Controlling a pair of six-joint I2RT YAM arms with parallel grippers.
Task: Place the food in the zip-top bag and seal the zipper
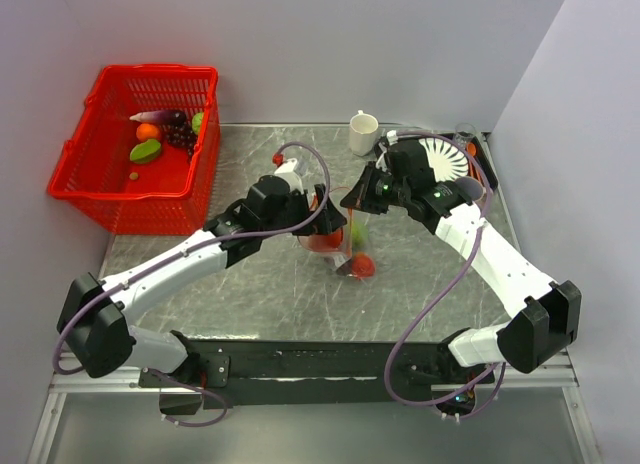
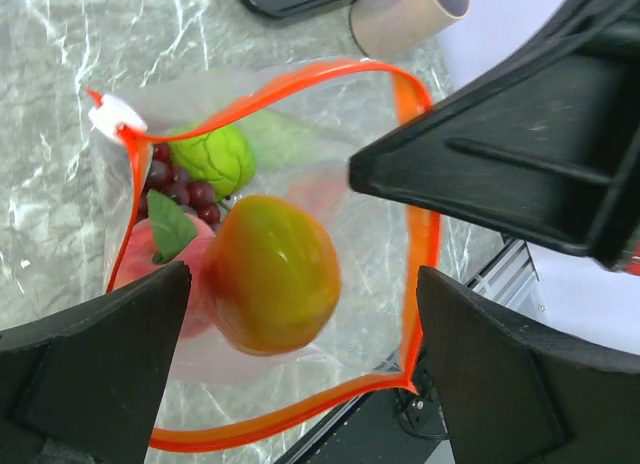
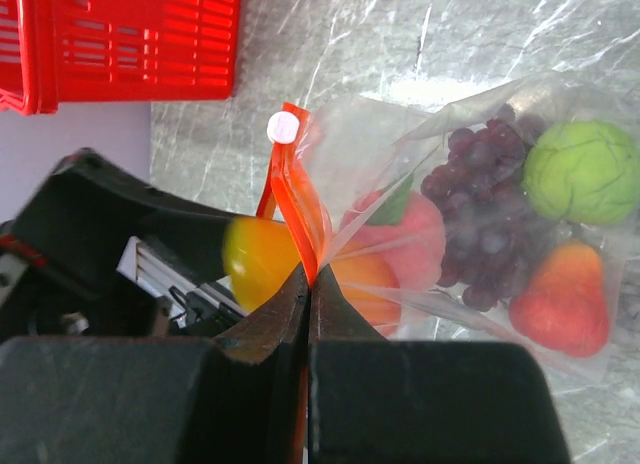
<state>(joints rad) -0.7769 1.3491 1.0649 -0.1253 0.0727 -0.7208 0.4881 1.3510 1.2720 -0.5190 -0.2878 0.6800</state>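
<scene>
Soft, slippery zip-top bag [image 3: 350,154] is being pinched at its stiffer zipper [image 3: 290,194] by right gripper [image 3: 308,284] | left gripper [image 2: 300,294] is being held open

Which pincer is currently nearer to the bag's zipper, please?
Right. The right pincer is clamped on the zipper; the left pincer hangs open over the zip-top bag, above its open mouth.
</scene>
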